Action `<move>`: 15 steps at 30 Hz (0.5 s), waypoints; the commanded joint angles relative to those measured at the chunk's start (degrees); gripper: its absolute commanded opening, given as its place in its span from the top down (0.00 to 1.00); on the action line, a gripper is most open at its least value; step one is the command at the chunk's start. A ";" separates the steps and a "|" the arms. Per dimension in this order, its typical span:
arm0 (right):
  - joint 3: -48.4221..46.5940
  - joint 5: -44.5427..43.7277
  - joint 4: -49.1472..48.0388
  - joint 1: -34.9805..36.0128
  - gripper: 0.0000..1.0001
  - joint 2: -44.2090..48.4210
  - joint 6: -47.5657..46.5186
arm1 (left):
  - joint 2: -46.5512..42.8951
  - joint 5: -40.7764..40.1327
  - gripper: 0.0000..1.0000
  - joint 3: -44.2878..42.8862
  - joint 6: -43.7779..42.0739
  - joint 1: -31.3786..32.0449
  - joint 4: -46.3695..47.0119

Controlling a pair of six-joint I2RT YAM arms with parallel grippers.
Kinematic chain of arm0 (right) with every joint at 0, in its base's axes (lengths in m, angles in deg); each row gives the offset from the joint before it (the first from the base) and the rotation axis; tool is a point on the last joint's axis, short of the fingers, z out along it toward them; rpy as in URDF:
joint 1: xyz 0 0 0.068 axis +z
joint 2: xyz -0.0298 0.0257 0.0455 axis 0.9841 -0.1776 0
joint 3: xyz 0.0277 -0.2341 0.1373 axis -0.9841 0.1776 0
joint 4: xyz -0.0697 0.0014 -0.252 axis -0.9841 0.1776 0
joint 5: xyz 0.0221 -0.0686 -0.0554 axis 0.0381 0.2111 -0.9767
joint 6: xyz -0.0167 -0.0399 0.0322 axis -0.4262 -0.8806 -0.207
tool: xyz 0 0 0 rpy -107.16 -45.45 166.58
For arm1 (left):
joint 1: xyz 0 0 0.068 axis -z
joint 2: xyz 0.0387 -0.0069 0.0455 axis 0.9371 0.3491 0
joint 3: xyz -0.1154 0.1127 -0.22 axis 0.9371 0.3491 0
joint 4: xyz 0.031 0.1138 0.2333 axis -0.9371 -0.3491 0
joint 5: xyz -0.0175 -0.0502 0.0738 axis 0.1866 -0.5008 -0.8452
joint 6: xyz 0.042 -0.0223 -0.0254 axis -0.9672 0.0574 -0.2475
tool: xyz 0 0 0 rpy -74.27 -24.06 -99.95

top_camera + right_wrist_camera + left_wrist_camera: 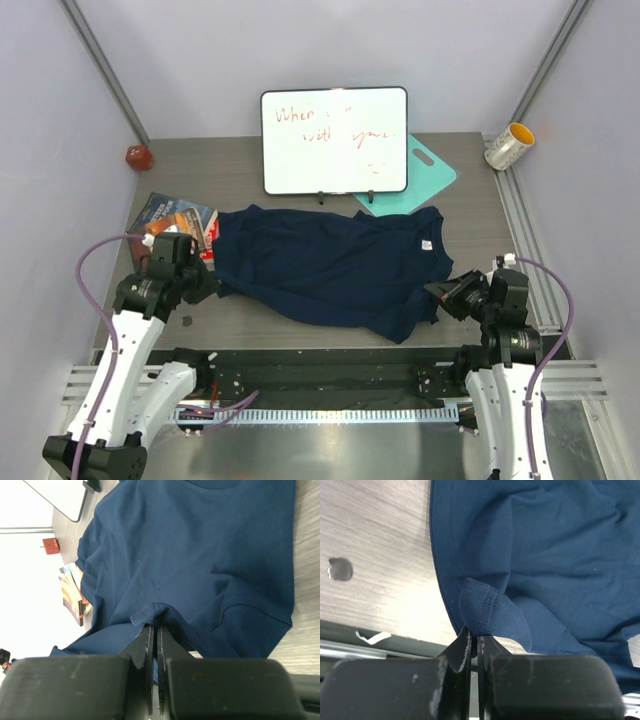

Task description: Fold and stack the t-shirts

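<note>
Left wrist view gives the main worry: the left gripper [474, 639] has only a small flap of hem from the t-shirt [545, 555] nipped at the very tips of its fingers, so a firm pull or lift could drag the cloth out of the pinch. The right wrist view shows the same shallow bite, with the right gripper [155, 627] pinching a little ridge of fabric near the t-shirt's edge. If one side slips while the other holds, the garment will likely swing and bunch, and the fold will come out crooked. The t-shirt is also rumpled, and lifting it without drawing it taut between the arms could trap those creases. A wide sweep might carry cloth into the whiteboard [334, 140], which stands on small feet just behind the t-shirt's far edge, and tip it.

Both grippers are closed almost completely, each with navy fabric between its jaws and nothing else. The t-shirt lies spread on the table [250, 325] directly in front of the whiteboard. The left gripper is at the cloth's corner forward and left of the board, the right gripper at the corner forward and right. Whether each pinch takes one layer or two is hard to tell, since the fingers hide the cloth there.
</note>
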 commanded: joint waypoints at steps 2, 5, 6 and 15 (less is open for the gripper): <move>-1.77 -2.46 5.05 0.35 0.99 3.46 1.53 | -1.88 -0.33 1.00 -2.27 3.03 0.20 -6.42; -3.88 -6.40 10.84 0.35 0.99 8.46 2.85 | -3.99 0.11 1.00 -1.22 4.18 0.20 -11.07; -4.41 -7.21 11.92 0.35 0.99 10.04 3.29 | -5.82 0.02 1.00 -0.87 4.35 0.20 -12.22; -7.75 -4.49 21.59 0.35 0.99 12.87 3.82 | -12.87 -2.00 1.00 2.03 6.29 0.20 -21.02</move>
